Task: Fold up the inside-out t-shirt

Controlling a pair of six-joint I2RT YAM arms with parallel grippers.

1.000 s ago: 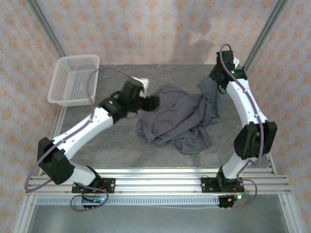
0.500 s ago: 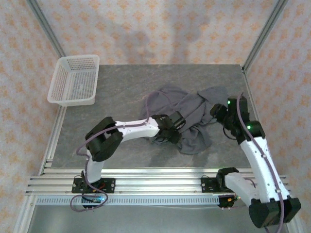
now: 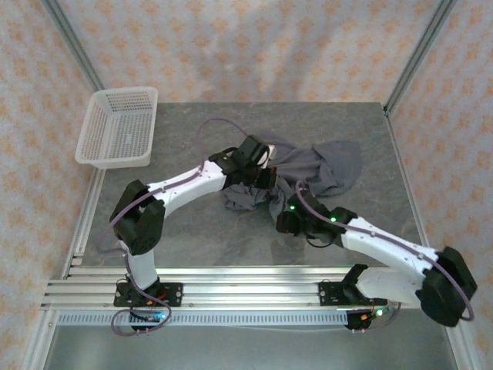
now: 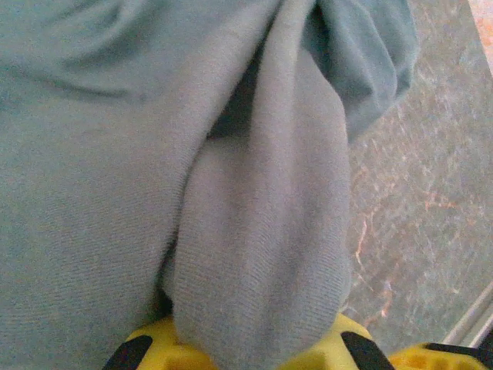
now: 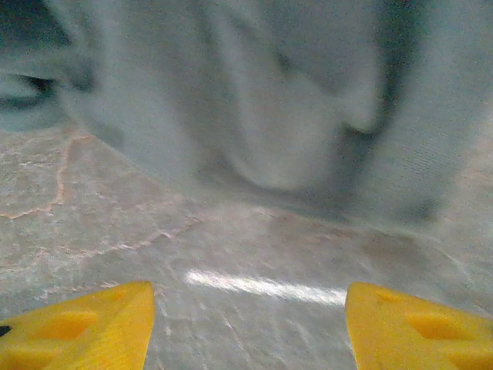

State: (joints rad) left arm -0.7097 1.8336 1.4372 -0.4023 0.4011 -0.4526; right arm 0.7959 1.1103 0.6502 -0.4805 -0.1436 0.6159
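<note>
Inside-out t-shirt (image 3: 327, 163): dark slate-grey, crumpled in a heap at the centre of the top view, slightly right of middle, on the grey desk (image 3: 185, 127). One lobe spreads toward the upper right; the rest bunches under the two arms.

Left pincer (image 3: 262, 182): on the heap's left part, clenched on a thick fold of cloth. In the left wrist view that fold runs down mid-frame and in between the yellow fingers (image 4: 139, 351) at the bottom edge.

Right pincer (image 3: 280, 213): low at the heap's lower edge, released. In the right wrist view the yellow fingertips (image 5: 85, 324) stand wide apart at the lower corners with bare desk between them. Shirt blurred across the upper frame, untouched.

White mesh basket (image 3: 91, 131): upper left of the desk, well apart from the shirt.
</note>
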